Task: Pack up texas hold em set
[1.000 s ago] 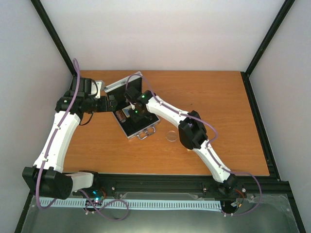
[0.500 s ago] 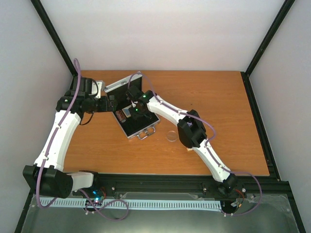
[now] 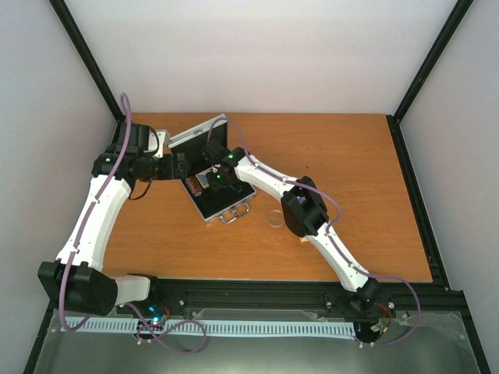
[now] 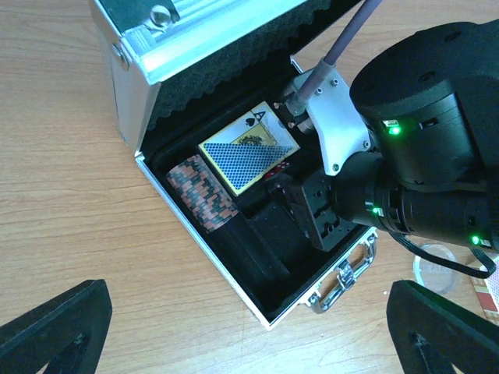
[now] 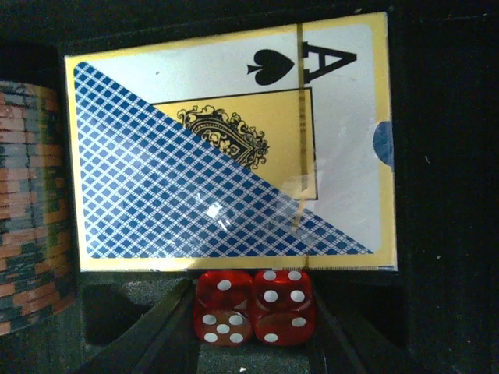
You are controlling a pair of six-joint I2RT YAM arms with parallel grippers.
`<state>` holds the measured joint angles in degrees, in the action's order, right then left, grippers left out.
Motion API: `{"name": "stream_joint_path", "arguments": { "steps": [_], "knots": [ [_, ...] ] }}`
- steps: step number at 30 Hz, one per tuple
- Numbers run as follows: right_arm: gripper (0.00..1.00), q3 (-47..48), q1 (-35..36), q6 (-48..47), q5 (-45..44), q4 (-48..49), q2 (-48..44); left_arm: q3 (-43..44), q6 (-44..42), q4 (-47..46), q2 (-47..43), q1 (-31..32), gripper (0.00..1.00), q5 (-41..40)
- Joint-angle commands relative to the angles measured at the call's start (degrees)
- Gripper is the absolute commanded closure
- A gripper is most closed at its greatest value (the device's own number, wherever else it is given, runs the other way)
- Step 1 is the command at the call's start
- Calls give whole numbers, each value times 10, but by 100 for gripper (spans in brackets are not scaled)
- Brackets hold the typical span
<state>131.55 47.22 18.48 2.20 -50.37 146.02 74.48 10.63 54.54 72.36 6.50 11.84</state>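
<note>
The silver case (image 3: 234,204) lies open at the table's far left, its lid (image 3: 196,132) standing up. Inside, seen from the left wrist, are the blue-yellow card pack (image 4: 248,156) and the dark chip stack (image 4: 203,192). My right gripper (image 3: 212,181) is down in the case, partly open at two red dice (image 5: 253,308) right below the card pack (image 5: 234,148), with the chips (image 5: 31,202) to its left. My left gripper (image 4: 245,300) is open and empty, hovering by the left end of the case's hinge. The clear disc (image 3: 275,218) lies on the table beside the case handle (image 4: 343,273).
The case's black foam has empty slots (image 4: 273,234) near the handle. A sliver of a red-patterned thing (image 4: 491,290) shows at the right edge of the left wrist view, past the disc (image 4: 440,267). The enclosure's black posts and white walls ring the table.
My right arm has shifted slightly to the far left, its gripper lower in the case with the dice. The left arm has barely moved.
</note>
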Motion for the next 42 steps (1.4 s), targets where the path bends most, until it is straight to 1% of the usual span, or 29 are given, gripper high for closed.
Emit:
{"name": "stream_joint_path", "arguments": {
  "steps": [1, 3, 4, 9, 11, 19, 23, 26, 28, 31, 37, 42],
  "knots": [
    [63, 27, -3, 29, -17, 24, 24, 5, -10, 7, 5, 1, 0, 10],
    [62, 32, -3, 33, -20, 21, 28, 6, -10, 6, 6, 1, 0, 11],
    [61, 33, -3, 35, -21, 19, 30, 5, -10, 6, 6, 1, 0, 12],
    [39, 27, -3, 36, -21, 3, 31, 3, -10, 6, 4, 1, 0, 12],
    [35, 27, -3, 34, -19, 1, 31, 2, -10, 6, 3, 1, 0, 12],
    [34, 27, -3, 23, -33, -8, 4, 6, -10, 6, 2, 1, 0, 12],
    [27, 17, -3, 14, -54, -19, -31, 7, -11, 6, 2, 1, 0, 10],
    [18, -22, -3, 4, -75, -22, -81, 7, -11, 6, 0, 1, 0, 8],
    [7, -55, -3, -1, -89, -28, -112, 7, -11, 5, 0, 1, 0, 7],
    [0, -125, -3, -5, -100, -41, -159, 7, -11, 6, -1, 1, 0, 9],
    [0, -315, -4, 12, -139, -16, -297, 2, -11, 3, -6, 1, 0, 10],
    [0, -398, -6, 14, -146, -22, -348, 3, -9, 2, 0, 1, 0, 16]
  ]
}}
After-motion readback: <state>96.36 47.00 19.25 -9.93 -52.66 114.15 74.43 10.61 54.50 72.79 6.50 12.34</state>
